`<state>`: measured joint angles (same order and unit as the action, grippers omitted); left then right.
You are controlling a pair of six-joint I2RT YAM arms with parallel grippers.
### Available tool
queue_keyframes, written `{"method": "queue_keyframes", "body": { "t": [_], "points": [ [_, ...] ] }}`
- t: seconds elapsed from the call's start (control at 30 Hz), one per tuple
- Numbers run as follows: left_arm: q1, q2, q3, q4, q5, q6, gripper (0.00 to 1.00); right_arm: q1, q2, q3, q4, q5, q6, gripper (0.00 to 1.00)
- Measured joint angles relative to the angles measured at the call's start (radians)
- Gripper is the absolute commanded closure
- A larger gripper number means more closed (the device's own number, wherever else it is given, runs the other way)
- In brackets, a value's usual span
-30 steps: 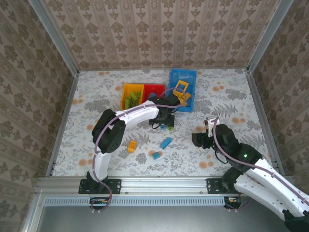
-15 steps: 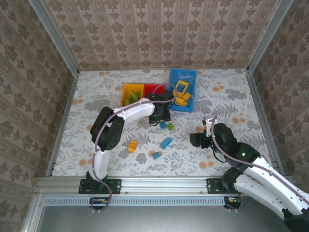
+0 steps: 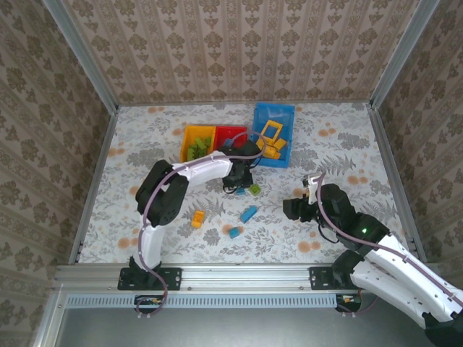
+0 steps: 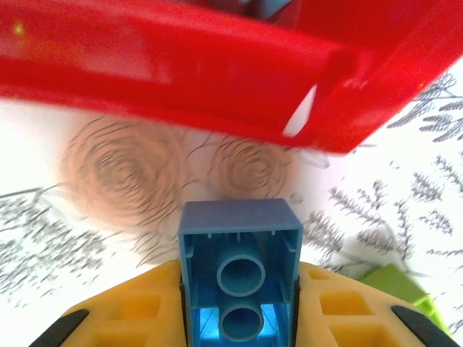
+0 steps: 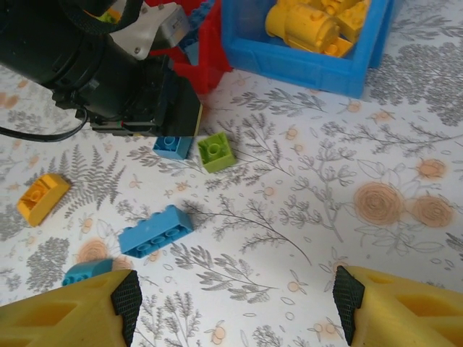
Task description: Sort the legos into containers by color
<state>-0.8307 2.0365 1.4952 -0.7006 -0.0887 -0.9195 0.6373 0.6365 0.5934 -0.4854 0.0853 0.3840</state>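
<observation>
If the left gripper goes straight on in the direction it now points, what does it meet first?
Probably the table top, just below the blue brick held by the left gripper. The depth is unclear.

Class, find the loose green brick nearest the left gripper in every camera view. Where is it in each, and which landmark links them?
Top external: green brick mid-table, just in front of the red bin.
Left wrist: green brick blurred at the lower right edge.
Right wrist: green brick left of centre, beside the blue brick.
Shared landmark: the red bin.
</observation>
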Motion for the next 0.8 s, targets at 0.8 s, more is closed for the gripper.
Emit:
{"method": "queue_keyframes", "body": {
  "t": [0.8],
  "points": [
    [0.218,0.143,0.484,-0.088,-0.046,0.354,0.74,0.001,0.375,0.043,0.514,-0.119,-0.067,0.27]
  ]
}}
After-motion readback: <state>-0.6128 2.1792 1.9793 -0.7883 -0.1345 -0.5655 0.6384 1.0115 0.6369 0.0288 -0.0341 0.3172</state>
